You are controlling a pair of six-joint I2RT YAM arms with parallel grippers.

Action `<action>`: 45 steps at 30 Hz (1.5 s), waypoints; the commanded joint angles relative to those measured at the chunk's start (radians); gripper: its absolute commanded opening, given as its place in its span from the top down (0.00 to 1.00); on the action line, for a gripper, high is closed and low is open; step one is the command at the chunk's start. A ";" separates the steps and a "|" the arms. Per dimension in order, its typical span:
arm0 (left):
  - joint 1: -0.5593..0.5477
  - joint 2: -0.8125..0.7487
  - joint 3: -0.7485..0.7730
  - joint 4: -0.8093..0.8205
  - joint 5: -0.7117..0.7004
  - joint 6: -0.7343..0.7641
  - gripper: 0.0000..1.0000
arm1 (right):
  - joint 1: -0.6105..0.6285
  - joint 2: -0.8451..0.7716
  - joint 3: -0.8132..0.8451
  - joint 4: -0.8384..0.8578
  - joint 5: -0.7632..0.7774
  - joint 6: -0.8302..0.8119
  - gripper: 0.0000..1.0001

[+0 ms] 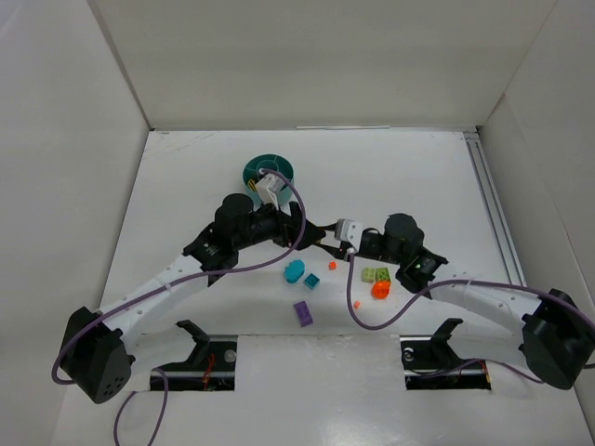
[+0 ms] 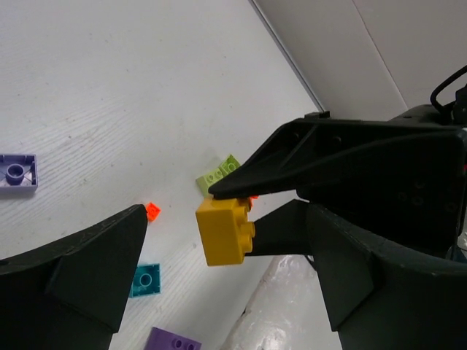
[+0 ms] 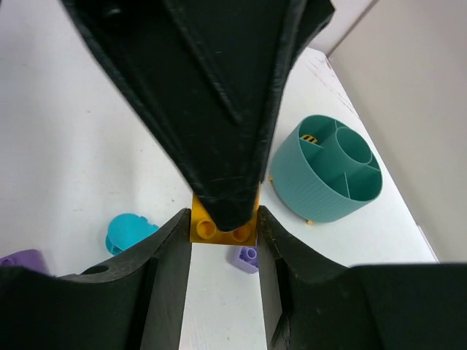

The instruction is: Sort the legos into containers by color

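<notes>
My right gripper (image 3: 222,235) is shut on a yellow brick (image 3: 210,227), held off the table. In the left wrist view the brick (image 2: 225,232) hangs between my left gripper's (image 2: 226,244) wide-open fingers. In the top view both grippers meet mid-table, left (image 1: 296,223) and right (image 1: 325,244), and hide the brick. The round teal dish (image 1: 268,172) stands behind them; it also shows in the right wrist view (image 3: 328,171), with a yellow bit (image 3: 310,137) in one wedge. Loose on the table are a teal rounded piece (image 1: 295,271), a small teal brick (image 1: 311,281), a purple brick (image 1: 303,313), a tiny orange bit (image 1: 332,265), a lime green brick (image 1: 376,275) and an orange piece (image 1: 379,290).
A small lavender brick (image 3: 246,257) lies on the table below the held brick. White walls enclose the table on the left, back and right. A metal rail (image 1: 491,214) runs along the right edge. Purple cables loop from both arms over the near table.
</notes>
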 commanded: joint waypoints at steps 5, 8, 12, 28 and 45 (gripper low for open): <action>-0.001 -0.008 0.058 0.067 0.024 0.007 0.22 | 0.015 -0.075 -0.001 0.016 0.028 -0.008 0.66; -0.001 -0.008 0.035 0.067 0.036 0.017 0.27 | 0.015 -0.087 -0.001 0.016 0.060 -0.017 0.65; -0.001 -0.017 0.013 0.116 0.086 0.027 0.29 | 0.015 -0.075 0.008 0.016 0.040 -0.017 0.65; -0.001 0.035 0.022 0.158 0.204 0.027 0.58 | 0.024 -0.116 0.001 0.059 0.101 -0.017 0.64; 0.028 0.026 0.137 -0.046 -0.060 0.030 1.00 | 0.024 -0.098 0.016 -0.040 0.326 0.024 0.04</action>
